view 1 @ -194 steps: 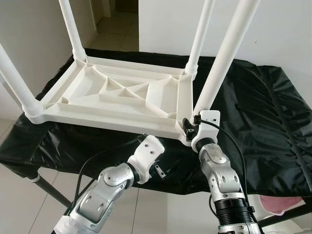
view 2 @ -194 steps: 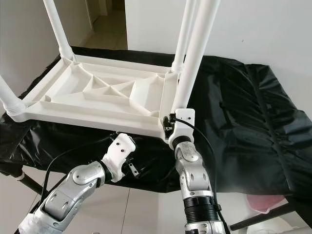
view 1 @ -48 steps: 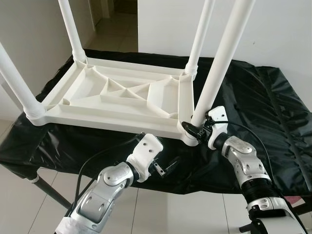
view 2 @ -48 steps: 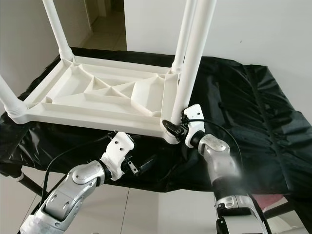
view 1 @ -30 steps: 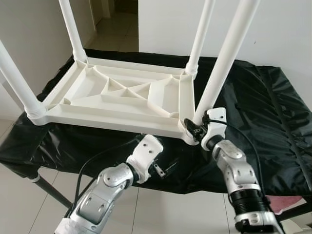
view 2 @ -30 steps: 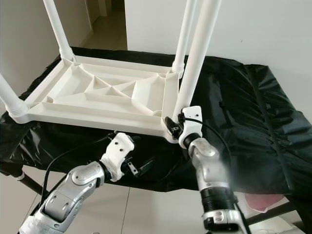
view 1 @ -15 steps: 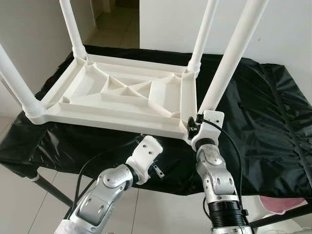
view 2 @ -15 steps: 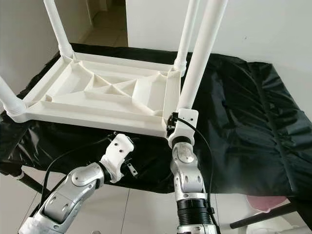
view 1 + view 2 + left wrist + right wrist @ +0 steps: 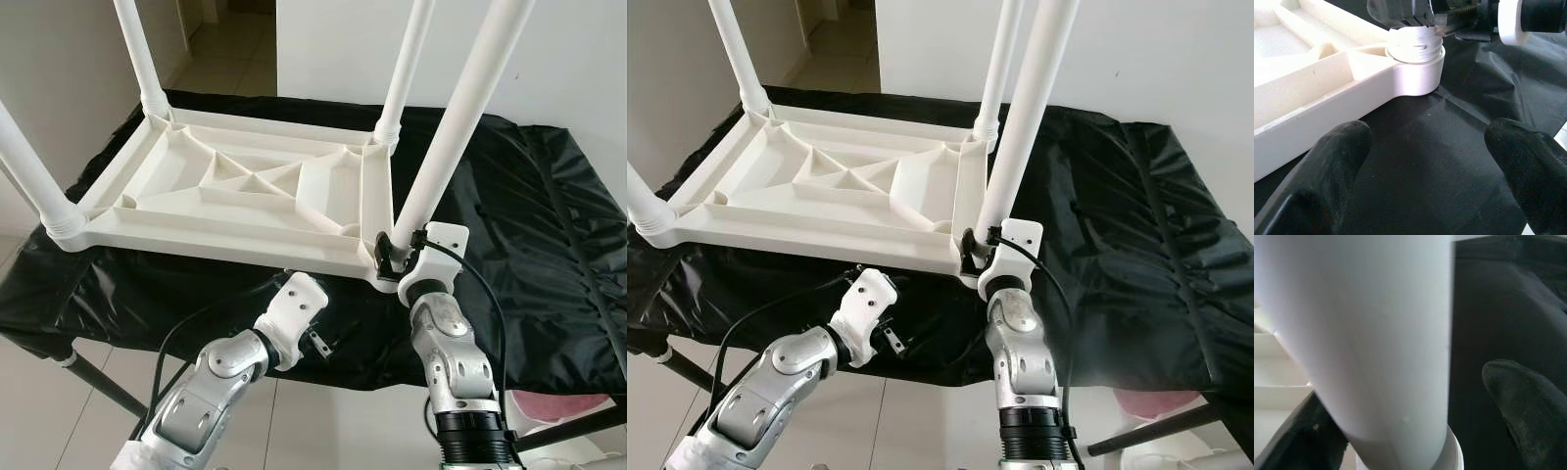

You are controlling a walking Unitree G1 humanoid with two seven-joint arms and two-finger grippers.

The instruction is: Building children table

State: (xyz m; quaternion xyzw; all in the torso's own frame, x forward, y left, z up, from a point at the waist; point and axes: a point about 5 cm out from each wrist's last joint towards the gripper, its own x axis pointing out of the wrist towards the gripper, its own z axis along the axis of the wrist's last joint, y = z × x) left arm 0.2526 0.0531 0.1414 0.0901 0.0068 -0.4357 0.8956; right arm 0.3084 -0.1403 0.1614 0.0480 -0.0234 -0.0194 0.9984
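Note:
A white plastic children's table [image 9: 216,240] lies upside down on a black cloth, with its legs standing up. My right gripper [image 9: 392,257] is at the foot of the near right leg [image 9: 456,127], just above its corner socket [image 9: 1415,54]. It is open, with one finger on each side of the leg. In the right wrist view a strip of black cloth shows between the leg [image 9: 1366,333] and one finger [image 9: 1528,401]. My left gripper [image 9: 1425,161] is open and holds nothing. It hangs low before the table's front edge, pointing at that same corner.
The black cloth [image 9: 529,215] covers a folding work table with a dark leg [image 9: 98,382] at the lower left. A pink object [image 9: 568,406] lies on the tiled floor at the lower right. A white wall and a doorway are behind.
My right wrist has moved only a little and is still at the leg's foot. The left arm has hardly moved.

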